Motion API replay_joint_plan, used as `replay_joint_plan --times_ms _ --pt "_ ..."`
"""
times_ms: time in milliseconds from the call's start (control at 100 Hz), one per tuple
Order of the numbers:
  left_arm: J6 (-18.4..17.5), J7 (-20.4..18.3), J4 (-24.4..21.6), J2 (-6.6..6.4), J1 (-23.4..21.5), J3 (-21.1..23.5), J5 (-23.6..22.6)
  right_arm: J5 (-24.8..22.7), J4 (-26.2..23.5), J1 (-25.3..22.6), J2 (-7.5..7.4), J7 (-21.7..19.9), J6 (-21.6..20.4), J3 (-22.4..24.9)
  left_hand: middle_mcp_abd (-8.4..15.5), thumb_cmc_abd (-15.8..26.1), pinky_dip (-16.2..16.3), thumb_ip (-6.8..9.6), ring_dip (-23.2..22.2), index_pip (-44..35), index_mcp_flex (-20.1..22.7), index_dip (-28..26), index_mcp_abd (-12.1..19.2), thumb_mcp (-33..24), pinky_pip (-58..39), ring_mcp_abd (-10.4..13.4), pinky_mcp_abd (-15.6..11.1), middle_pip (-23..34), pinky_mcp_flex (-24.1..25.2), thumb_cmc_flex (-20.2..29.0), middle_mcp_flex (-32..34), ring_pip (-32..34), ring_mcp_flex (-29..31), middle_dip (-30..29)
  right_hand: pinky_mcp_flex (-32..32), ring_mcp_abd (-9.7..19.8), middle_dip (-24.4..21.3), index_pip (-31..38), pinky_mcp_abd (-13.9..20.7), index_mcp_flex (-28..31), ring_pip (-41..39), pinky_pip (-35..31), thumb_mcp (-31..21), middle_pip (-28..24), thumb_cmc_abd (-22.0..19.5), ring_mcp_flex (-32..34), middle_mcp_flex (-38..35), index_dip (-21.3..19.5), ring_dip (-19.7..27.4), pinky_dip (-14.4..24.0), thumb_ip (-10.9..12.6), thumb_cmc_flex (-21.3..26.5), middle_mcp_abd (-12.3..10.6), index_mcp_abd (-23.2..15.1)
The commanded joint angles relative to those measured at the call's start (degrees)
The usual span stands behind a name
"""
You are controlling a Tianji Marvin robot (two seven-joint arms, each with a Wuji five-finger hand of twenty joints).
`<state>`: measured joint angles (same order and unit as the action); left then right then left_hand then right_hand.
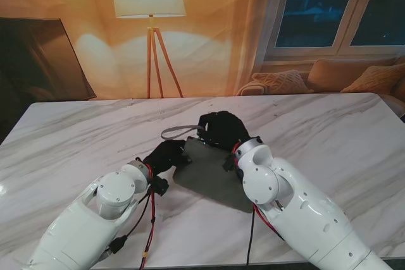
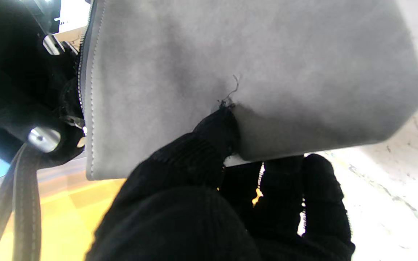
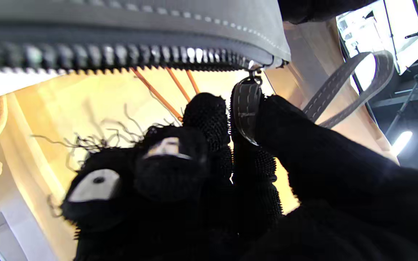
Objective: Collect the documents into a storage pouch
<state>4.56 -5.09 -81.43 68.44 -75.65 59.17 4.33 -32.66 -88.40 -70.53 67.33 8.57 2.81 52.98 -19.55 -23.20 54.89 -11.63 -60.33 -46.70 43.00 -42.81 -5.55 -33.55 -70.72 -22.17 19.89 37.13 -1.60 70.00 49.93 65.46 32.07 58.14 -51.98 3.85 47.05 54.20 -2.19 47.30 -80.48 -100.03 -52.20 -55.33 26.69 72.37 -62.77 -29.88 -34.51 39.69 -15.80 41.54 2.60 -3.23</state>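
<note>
flat grey suede pouch (image 1: 212,172), zip teeth closed

The worktop (image 1: 76,137) is seen as white marble with grey veins. The pouch (image 1: 212,178) is shown in plain mid-grey felt, edged by pale stitching and a dark zip (image 3: 122,54) with silvery teeth. A grey strap (image 1: 177,132) with light stitched lines is seen at its end. Both the left hand (image 1: 166,156) and the right hand (image 1: 221,129) are covered in black knit; the right fingers (image 3: 209,119) are dotted with a nubbed texture. The arms (image 1: 297,213) are cased in glossy white, and red and black cables (image 1: 150,229) are carried beside them.
</note>
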Motion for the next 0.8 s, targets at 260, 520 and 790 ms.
replay_joint_plan --times_ms 260,520,790 --pt "-0.35 0.67 -1.58 -0.3 -1.42 2.15 -1.63 -1.89 0.79 -0.37 -0.7 -0.63 -0.83 1.34 0.23 3.28 1.27 0.99 -0.59 -10.56 6.22 -5.4 -0.13 -3.0 -1.92 -6.71 -2.71 3.22 0.37 1.75 3.57 2.03 3.46 0.17 -2.33 3.33 1.61 4.51 0.21 2.36 -3.01 -7.15 -3.54 -2.52 -0.65 3.37 -3.5 -4.81 -0.48 1.46 1.66 3.6 6.27 0.8" --pt "-0.59 1.3 -2.54 -0.43 -2.78 3.74 -2.04 -2.44 1.37 -1.23 -0.93 -0.37 -1.78 2.4 0.84 3.71 1.0 1.03 -0.42 -11.55 7.04 -7.04 0.4 -2.93 -1.58 -6.67 -2.79 3.11 0.74 2.14 3.24 1.49 3.02 0.29 -2.33 3.42 1.84 4.37 0.19 2.92 -2.98 -7.06 -4.34 -2.32 -0.31 3.38 -3.66 -5.99 -0.46 1.53 1.53 3.49 6.42 0.45" --pt "-1.26 0.82 -3.8 -0.79 -4.07 5.38 -1.76 -2.81 2.16 -1.6 -0.98 0.18 -2.01 3.18 1.25 3.82 0.49 1.21 -0.1 -12.03 7.71 -8.52 0.88 -2.45 -1.2 -6.34 -2.87 2.8 1.05 2.66 3.2 0.71 2.73 0.38 -3.09 3.6 2.19 4.16 -0.22 3.67 -2.42 -5.12 -5.08 -2.14 -0.11 3.39 -3.81 -7.49 -0.24 0.92 1.47 3.59 6.51 0.24"
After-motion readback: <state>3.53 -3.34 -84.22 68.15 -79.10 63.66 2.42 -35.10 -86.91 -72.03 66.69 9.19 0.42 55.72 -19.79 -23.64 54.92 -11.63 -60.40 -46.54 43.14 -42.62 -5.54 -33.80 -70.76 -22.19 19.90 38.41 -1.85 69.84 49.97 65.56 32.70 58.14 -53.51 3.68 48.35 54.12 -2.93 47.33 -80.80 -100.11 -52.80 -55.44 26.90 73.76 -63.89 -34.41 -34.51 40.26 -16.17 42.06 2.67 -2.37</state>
